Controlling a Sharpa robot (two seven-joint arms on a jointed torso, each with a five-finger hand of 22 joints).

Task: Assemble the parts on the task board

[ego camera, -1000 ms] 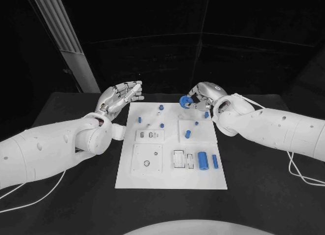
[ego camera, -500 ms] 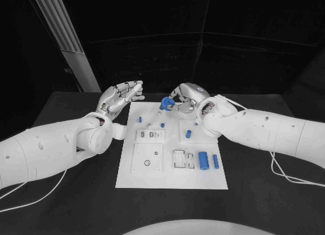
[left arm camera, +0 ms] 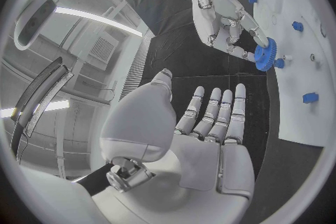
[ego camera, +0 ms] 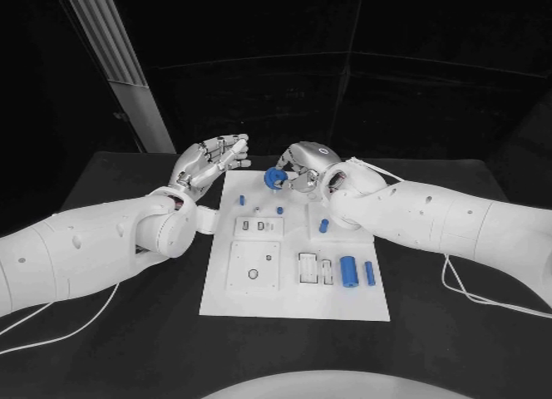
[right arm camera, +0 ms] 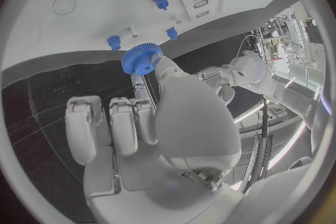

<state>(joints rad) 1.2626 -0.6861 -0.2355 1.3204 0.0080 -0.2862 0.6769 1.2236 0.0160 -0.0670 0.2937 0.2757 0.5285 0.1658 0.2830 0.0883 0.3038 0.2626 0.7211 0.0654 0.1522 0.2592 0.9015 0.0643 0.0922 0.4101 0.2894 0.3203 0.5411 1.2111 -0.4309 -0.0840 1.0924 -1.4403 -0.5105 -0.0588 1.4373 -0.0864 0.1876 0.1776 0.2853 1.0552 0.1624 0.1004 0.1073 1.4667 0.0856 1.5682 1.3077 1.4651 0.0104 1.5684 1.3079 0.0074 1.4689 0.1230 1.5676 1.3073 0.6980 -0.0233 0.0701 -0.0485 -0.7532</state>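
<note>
The right hand [ego camera: 306,166] is pinching a blue gear [ego camera: 275,177] above the far end of the task board [ego camera: 295,299]. The left hand [ego camera: 210,162] is hovering beside the board's far left corner, fingers extended and holding nothing.

Head looks down; wrist cameras share task board [ego camera: 294,274].

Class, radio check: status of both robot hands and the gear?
Right robot hand pinching small blue toothed gear above white task board. Left robot hand open. Nothing blocking.
</note>
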